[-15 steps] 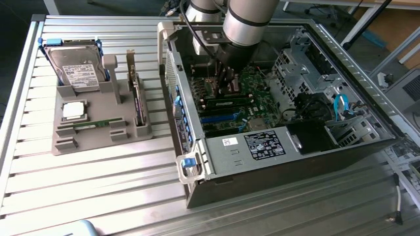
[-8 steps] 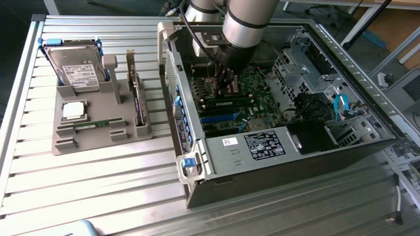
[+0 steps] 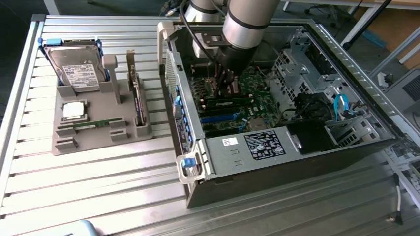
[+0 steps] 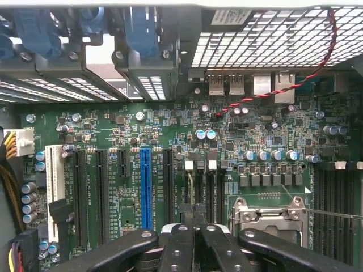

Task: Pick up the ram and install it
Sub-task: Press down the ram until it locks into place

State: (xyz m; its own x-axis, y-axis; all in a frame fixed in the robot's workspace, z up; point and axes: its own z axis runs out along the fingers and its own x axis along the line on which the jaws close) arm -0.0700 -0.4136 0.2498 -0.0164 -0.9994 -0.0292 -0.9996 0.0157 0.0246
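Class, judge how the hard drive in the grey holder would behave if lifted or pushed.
The hard drive looks metal-cased, so probably rigid and heavy for its size. Flat and boxy, it should not roll. It leans in the grey holder, whose posts would likely stop a sideways push.

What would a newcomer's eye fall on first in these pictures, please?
Probably the arm reaching down into the open computer case, its shut gripper close over the green motherboard. Next, the grey parts tray at the exterior view's left, holding a hard drive, a silver processor chip and a ram stick.
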